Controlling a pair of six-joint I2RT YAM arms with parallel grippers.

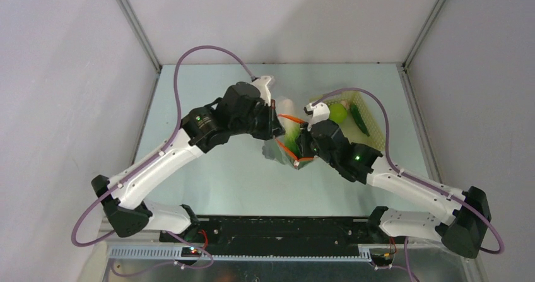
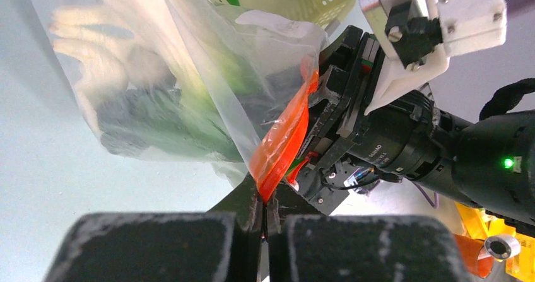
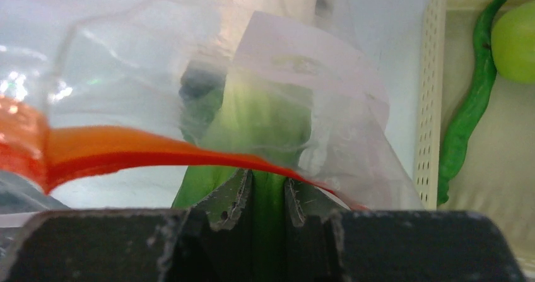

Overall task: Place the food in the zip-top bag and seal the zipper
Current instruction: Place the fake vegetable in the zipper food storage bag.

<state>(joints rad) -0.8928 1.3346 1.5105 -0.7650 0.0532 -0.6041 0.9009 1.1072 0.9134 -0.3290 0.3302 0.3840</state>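
Since the zip-top bag hangs between the two arms with only its rim gripped, the likely failure is a slip. The bok choy inside weighs on thin plastic, and a tug the wrong way could pull the zipper free. The left fingers are pressed fully together on the orange strip. The right fingers stand a narrow gap apart and seem to nip the bok choy's leaves. Sealing now would also shut food out — the yellow basket holds a green pepper and an apple. Plain pale walls box in a smooth, pale green tabletop, with the bag at its middle and the basket far right.
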